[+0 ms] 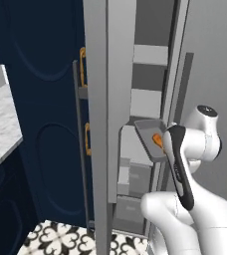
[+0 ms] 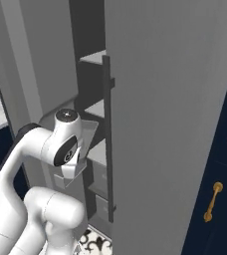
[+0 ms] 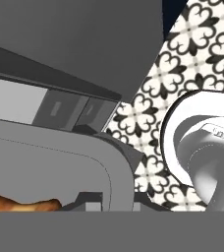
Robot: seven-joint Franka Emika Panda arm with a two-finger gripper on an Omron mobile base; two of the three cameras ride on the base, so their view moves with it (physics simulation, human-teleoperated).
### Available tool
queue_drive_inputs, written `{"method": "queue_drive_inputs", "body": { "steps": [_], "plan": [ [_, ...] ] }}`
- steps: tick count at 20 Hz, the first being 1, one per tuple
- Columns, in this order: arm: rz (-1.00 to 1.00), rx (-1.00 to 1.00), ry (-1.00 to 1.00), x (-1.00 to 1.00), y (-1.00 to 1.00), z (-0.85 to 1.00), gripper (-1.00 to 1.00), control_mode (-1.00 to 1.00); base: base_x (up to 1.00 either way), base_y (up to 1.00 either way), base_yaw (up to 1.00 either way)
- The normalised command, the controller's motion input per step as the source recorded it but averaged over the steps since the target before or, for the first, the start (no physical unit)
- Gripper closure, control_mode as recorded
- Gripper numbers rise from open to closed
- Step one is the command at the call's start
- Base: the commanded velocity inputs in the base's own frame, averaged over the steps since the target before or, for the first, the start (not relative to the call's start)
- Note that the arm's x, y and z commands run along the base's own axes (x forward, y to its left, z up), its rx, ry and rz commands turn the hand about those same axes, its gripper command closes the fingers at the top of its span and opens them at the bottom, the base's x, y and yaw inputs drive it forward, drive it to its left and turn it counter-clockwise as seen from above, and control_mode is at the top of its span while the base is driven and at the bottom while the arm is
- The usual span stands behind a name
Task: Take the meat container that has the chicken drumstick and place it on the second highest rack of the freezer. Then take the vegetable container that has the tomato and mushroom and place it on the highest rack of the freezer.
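The meat container [image 1: 148, 135], a grey tray with the chicken drumstick [image 1: 157, 141] in it, is seen held up at the open front of the freezer [image 1: 116, 99], and the gripper [image 3: 92, 203] is judged clamped on its near rim: the tips are pressed nearly together at the tray edge in the hand view, though the contact itself is partly hidden. In the left base view the tray is tilted, its long axis running from the wrist inward and up-left toward the shelves, with the drumstick lying at the end nearest the hand. The pale ledges are stacked above it: the highest rack [image 1: 151, 55] at the top, the second highest rack [image 1: 146, 102] below that, and the tray's far end sits just under and in front of the second one. So the target ledge lies above and deeper than the held tray; a lift and then a push inward, with the tray levelled, is judged to be needed. The freezer door [image 2: 170, 124] stands close on the arm's left.
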Motion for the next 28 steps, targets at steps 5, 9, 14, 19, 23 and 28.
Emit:
{"method": "queue_drive_inputs", "body": {
  "steps": [5,9,14,19,23,28],
  "plan": [
    [0.0,0.0,0.0,0.0,0.0,0.0,1.0,1.0,0.03,0.05,0.01],
    [0.0,0.0,0.0,0.0,0.0,0.0,1.0,1.0,0.36,0.08,0.0],
    [-0.14,-0.02,-0.05,0.53,0.0,0.39,1.0,-1.0,0.0,0.0,0.0],
    [-0.14,-0.01,0.0,0.98,0.06,0.33,1.0,-1.0,0.0,0.0,0.0],
    [0.0,0.0,0.0,0.96,0.04,0.12,1.0,-1.0,0.0,0.0,0.0],
    [-0.01,0.0,0.04,0.77,-0.38,-0.02,1.0,-1.0,0.0,0.0,0.0]
  ]
}}
